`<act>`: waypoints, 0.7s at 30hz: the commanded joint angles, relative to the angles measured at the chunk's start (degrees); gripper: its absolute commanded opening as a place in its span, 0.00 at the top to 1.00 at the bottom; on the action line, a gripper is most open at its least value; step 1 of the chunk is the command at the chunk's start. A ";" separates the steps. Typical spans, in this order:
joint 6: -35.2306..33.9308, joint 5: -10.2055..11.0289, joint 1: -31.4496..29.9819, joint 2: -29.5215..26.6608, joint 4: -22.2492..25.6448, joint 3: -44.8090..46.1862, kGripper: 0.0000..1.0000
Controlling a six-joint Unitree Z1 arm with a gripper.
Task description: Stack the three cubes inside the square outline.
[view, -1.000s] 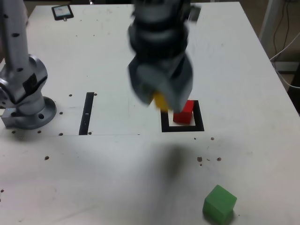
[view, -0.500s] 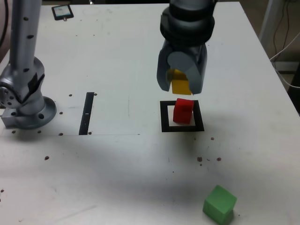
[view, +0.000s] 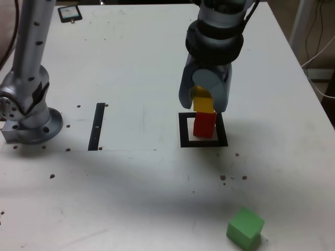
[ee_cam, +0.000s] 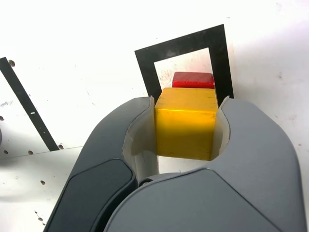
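Clamped between both pads of the gripper (ee_cam: 186,126): the yellow cube (ee_cam: 186,123), faces flush against the inner walls, no slack visible on either side. Directly beneath it, at centre of the exterior view, the red cube (view: 204,125), seated inside the square (view: 183,129) on its white centre. In that view, yellow (view: 203,103) still held above red, not yet lowered onto it. In the wrist view, only a thin strip of red (ee_cam: 193,79) showing past the far edge of yellow, so nearly plumb, perhaps offset a touch toward that far edge. Hence the relation that matters: straight down from the fingers, no sideways correction of note, edges of both cubes running roughly parallel. Probably 1 small lowering and a release away from a 2-high stack. Risk, as a guess: a nudge on opening tipping the upper block. Well apart, at the lower right of the exterior view: the green cube (view: 245,227), loose on the table (view: 131,57), turned slightly askew to the square.
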 commanded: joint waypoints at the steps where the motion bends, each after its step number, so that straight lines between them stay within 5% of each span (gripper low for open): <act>1: 0.23 -0.08 0.17 0.89 -0.25 -0.17 0.75; 21: 0.38 -0.65 0.68 2.52 -1.71 0.28 0.70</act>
